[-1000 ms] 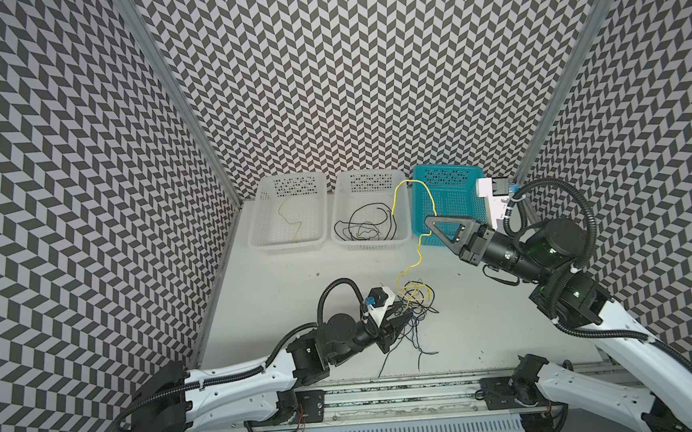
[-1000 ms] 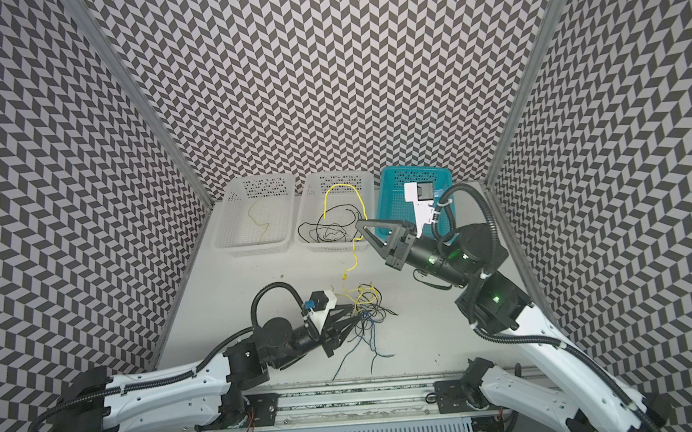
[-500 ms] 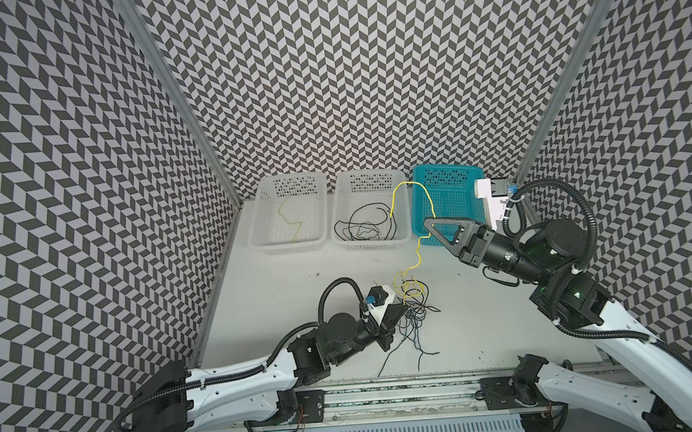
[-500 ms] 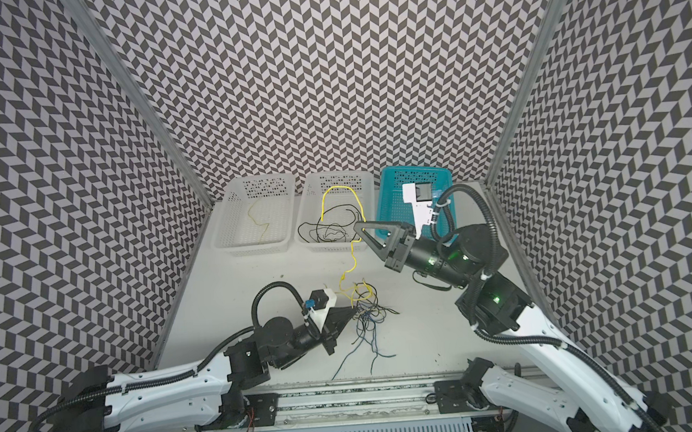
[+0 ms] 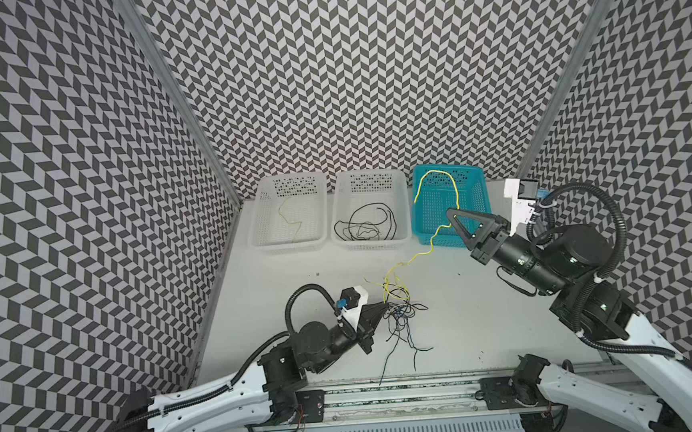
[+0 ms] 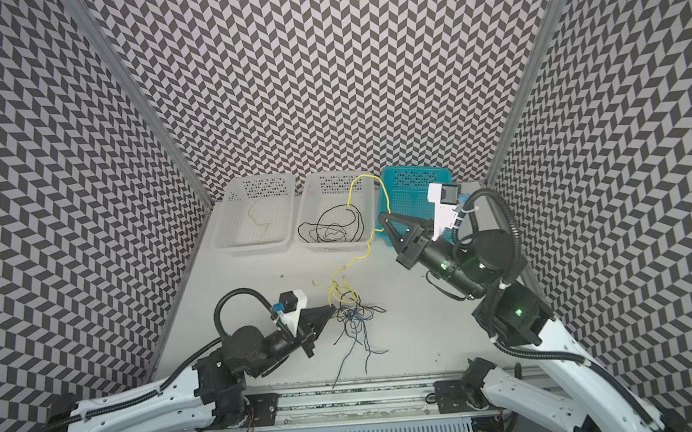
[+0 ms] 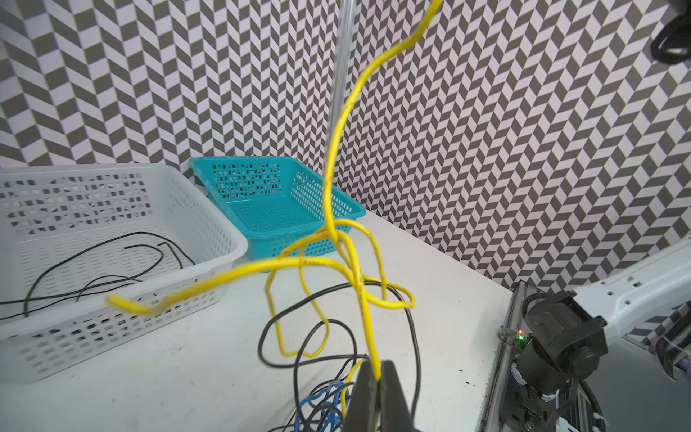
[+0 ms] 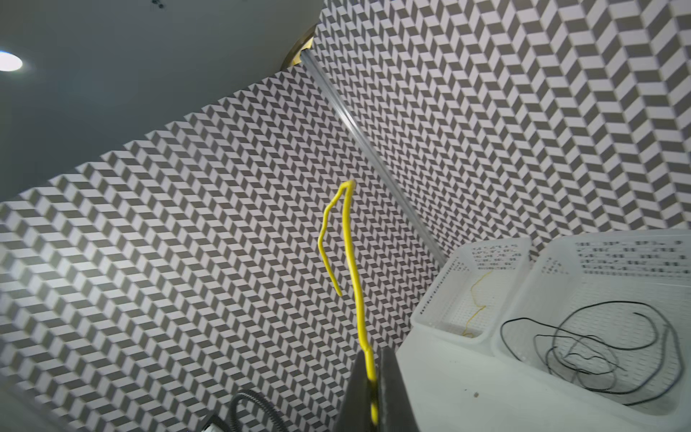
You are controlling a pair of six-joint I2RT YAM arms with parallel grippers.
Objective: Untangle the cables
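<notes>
A tangle of black, blue and yellow cables [image 5: 399, 311] [image 6: 353, 310] lies on the table near the front. My left gripper [image 5: 386, 304] [image 6: 334, 307] is at the tangle's left edge, low over the table. In the left wrist view the left gripper [image 7: 377, 368] is shut on a yellow cable [image 7: 329, 179] that rises through yellow loops. My right gripper [image 5: 452, 211] [image 6: 384, 216] is raised in front of the teal basket. In the right wrist view the right gripper [image 8: 372, 355] is shut on a yellow cable [image 8: 351, 254] whose free end arcs above it. The yellow cable [image 5: 418, 255] [image 6: 355, 259] runs down to the tangle.
Three baskets line the back wall. The left white basket [image 5: 292, 246] holds a thin yellow cable [image 5: 290, 221]. The middle white basket [image 5: 369, 245] holds black cables [image 5: 361, 224]. The teal basket [image 5: 477, 176] stands at the right. Loose cable ends trail toward the front rail [image 5: 390, 389].
My left gripper has shut on the yellow cable at the tangle. The right arm has moved to the right with its yellow cable.
</notes>
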